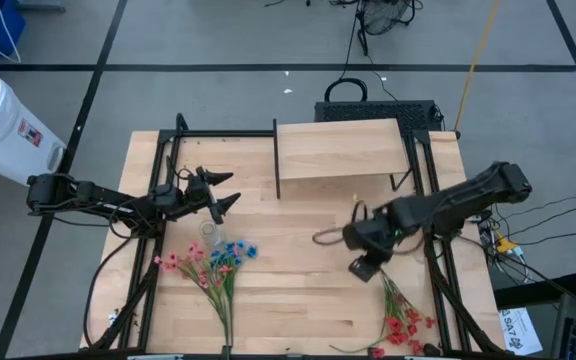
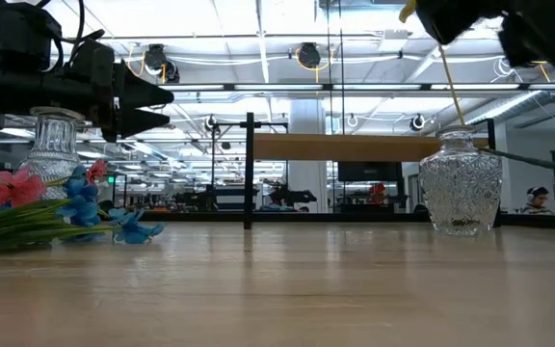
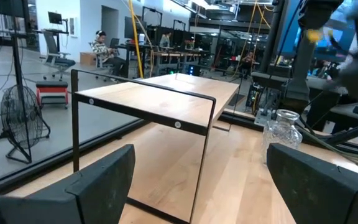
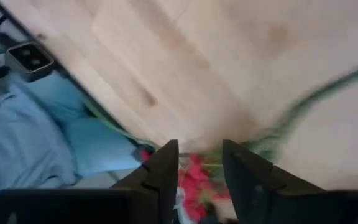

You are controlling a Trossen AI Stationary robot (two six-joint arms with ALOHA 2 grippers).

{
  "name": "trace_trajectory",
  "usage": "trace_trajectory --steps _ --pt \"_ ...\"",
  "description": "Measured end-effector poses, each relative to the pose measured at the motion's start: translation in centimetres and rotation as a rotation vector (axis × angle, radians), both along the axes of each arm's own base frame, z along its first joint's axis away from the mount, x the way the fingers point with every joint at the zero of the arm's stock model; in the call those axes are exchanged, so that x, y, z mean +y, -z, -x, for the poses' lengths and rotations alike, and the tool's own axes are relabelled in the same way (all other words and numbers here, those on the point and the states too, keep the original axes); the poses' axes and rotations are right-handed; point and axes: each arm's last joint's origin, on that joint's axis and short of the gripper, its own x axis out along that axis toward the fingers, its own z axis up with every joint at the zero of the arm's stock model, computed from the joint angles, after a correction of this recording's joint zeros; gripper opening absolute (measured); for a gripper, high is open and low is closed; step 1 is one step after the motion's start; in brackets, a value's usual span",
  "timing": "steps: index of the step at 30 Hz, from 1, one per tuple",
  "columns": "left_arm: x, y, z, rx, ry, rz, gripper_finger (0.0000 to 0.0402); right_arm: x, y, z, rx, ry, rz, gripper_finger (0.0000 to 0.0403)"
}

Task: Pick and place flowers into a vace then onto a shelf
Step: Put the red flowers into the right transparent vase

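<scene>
Right end effector (image 1: 365, 262) above red flowers (image 1: 405, 325), thin green stems

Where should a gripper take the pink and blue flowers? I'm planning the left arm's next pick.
Grip the pink and blue flowers on the bare green stems below the blossoms, coming from straight above. They lie flat on the table, stems bunched and thin.

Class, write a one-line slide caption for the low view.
Cut-glass vase before the raised wooden shelf; pink and blue artificial flowers lie at left.
</scene>
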Motion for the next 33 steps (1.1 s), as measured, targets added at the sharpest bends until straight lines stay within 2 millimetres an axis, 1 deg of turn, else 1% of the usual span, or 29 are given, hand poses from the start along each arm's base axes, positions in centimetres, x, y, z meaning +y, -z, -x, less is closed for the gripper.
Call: trace_trajectory --steps 2,4,6,8,10,14,17,19,21,24,30,33 --pt "0.0 0.0 0.0 0.000 0.000 0.001 0.0365 0.4 1.9 0.5 0.034 0.011 -0.002 0.0128" --pt "0.0 0.0 0.0 -0.001 0.001 0.002 0.0365 0.5 3.7 1.4 0.112 0.043 0.021 0.0138" --pt "0.0 0.0 0.0 -0.001 0.007 0.002 0.0365 0.8 5.0 2.5 0.174 0.057 0.035 0.0147" --pt "0.0 0.0 0.0 -0.001 0.008 0.002 0.0365 1.1 5.8 3.1 0.201 0.057 0.026 0.0156" --pt "0.0 0.0 0.0 -0.001 0.008 0.002 0.0365 1.3 6.8 3.4 0.190 0.050 0.036 0.0165" --pt "0.0 0.0 0.0 0.002 0.003 -0.006 0.0365 1.7 8.4 3.0 0.090 0.061 0.007 0.0180" --pt "0.0 0.0 0.0 0.002 0.000 -0.005 0.0365 1.6 9.3 3.1 0.053 0.086 0.027 0.0184" --pt "0.0 0.0 0.0 0.001 0.000 -0.004 0.0365 1.5 9.8 3.5 0.075 0.091 0.041 0.0185" --pt "0.0 0.0 0.0 0.001 0.000 -0.004 0.0365 1.4 10.0 3.8 0.099 0.096 0.051 0.0185" --pt "0.0 0.0 0.0 0.003 0.000 -0.004 0.0365 1.6 10.1 3.9 0.085 0.091 0.075 0.0185" --pt "0.0 0.2 0.0 0.022 0.000 -0.001 0.0365 2.5 10.0 3.4 -0.033 0.088 0.093 0.0185" --pt "0.0 0.2 0.0 0.023 0.000 0.001 0.0365 3.0 10.9 3.6 -0.091 0.091 0.100 0.0185"
